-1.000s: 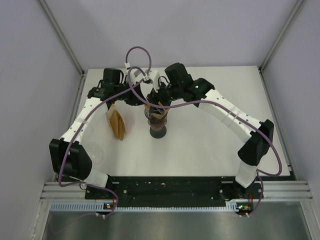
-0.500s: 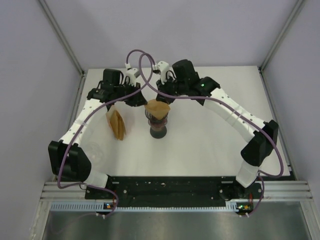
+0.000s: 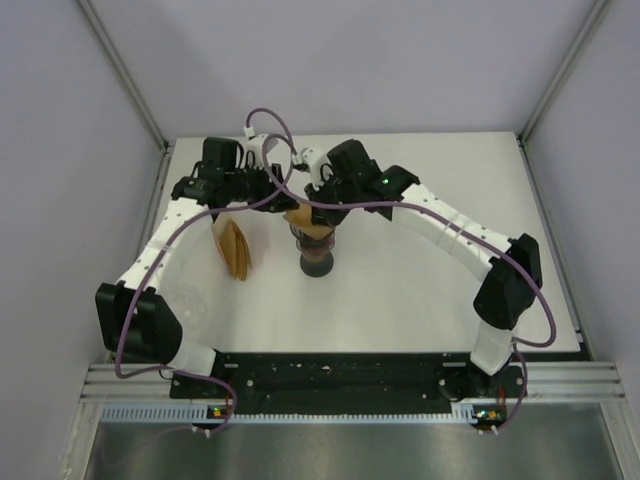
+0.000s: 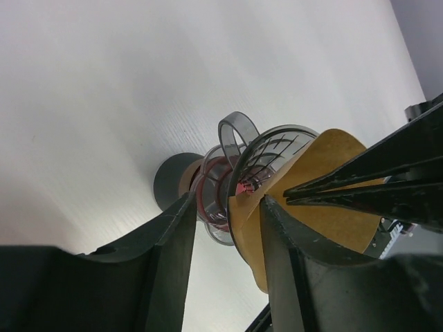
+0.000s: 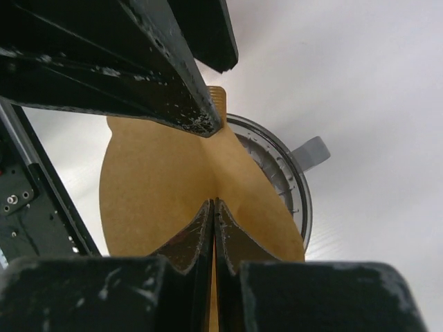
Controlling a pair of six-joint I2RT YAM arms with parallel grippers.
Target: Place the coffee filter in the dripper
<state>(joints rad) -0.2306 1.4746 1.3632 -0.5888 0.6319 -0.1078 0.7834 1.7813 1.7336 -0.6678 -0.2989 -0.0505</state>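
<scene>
Coffee filter (image 5: 159, 180) is in the mouth of the dripper (image 5: 294, 187) but it's not sitting flat. The brown paper fans up out of the clear ribbed cone, and a fair bit of it stands above the rim.

The right gripper (image 5: 213, 214) is clenched tight, both fingers pressed together with no gap. Its tips are right up against the face of the paper, and a crease runs straight away from them toward the far edge. I honestly can't tell if a bit of paper is nipped between the tips or if they're just pushing on it.

The left gripper (image 4: 227, 204) comes in from the opposite side and its fingers are apart, so it's let go. The dripper's rim and one edge of the filter sit in the gap between them. From the right wrist cam, one of its fingers ends right at the filter's far edge, across from the right gripper's tips. Whether it touches the paper, no idea.

The dripper's handle (image 5: 313, 149) sticks out to the right of the right gripper's fingers. The dripper stands on a dark base (image 4: 173, 183), just past the left gripper's fingertips. A bunch of spare filters (image 3: 236, 250) sits on the table (image 3: 420, 290), just behind the left gripper toward the arm bases and well apart from the right gripper.
</scene>
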